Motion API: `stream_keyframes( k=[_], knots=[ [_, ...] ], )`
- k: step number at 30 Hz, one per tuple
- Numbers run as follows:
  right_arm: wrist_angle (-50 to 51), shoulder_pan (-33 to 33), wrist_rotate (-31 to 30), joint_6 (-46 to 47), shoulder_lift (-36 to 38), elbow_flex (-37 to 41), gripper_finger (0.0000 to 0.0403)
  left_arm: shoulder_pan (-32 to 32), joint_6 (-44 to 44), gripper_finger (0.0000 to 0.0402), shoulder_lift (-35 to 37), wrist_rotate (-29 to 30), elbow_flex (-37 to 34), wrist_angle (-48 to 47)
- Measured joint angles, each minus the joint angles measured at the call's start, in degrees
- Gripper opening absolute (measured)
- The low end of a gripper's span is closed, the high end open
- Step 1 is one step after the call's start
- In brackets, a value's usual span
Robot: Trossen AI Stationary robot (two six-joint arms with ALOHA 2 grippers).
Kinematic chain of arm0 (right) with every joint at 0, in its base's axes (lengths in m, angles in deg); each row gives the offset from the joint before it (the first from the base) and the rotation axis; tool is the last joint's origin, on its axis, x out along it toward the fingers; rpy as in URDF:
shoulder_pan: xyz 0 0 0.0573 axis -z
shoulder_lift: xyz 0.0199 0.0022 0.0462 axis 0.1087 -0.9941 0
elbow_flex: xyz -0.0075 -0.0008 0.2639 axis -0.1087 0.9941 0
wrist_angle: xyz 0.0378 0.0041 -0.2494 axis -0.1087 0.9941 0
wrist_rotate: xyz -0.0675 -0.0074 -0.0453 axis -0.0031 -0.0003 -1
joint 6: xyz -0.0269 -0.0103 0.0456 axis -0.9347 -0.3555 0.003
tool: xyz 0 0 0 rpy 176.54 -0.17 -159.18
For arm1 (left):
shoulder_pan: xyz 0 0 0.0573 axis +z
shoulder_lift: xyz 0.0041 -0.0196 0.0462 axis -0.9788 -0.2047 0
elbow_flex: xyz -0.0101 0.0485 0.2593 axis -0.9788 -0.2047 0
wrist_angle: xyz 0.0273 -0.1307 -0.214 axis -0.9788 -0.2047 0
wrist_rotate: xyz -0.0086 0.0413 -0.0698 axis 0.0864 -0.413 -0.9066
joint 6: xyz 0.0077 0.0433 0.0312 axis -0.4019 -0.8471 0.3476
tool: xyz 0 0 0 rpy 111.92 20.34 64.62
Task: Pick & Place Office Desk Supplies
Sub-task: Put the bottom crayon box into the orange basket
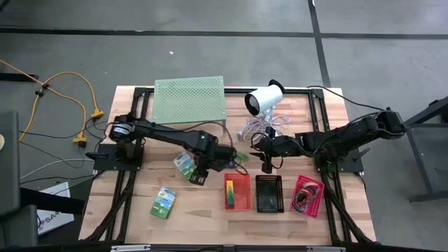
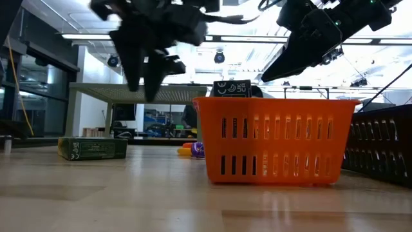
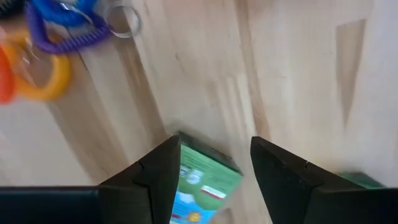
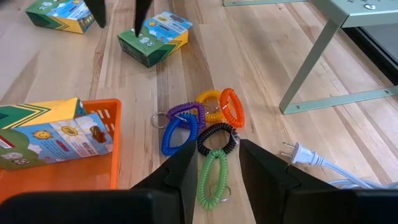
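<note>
Left pincer hangs with fingers apart over the green pack, at nine o'clock from your red basket, ready to grasp.

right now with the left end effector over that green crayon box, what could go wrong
The left end effector hangs open over the green crayon box, which lies skewed between the fingers, so closing may catch a corner and twist it away. The right end effector hangs above the bunched coil loops; a grab might lift several at once.
</note>
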Motion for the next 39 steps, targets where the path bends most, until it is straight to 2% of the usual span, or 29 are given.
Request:
stream_keyframes(
  k=[8, 16, 30, 39],
  knots=[
    [0.0, 0.0, 0.0, 0.0, 0.0, 0.0, 0.0107, -4.8, 13.6, 0.0190, 11.9, 3.7, -15.3, 7.3],
    [0.0, 0.0, 0.0, 0.0, 0.0, 0.0, 0.0107, -9.0, 22.9, 0.0190, 18.2, 4.0, -24.8, 11.1],
    [0.0, 0.0, 0.0, 0.0, 0.0, 0.0, 0.0107, -11.3, 35.8, 0.0190, 19.9, 1.5, -30.7, 12.8],
    [0.0, 0.0, 0.0, 0.0, 0.0, 0.0, 0.0107, -16.6, 45.6, 0.0190, 19.8, 5.5, -31.7, 11.3]
  ],
)
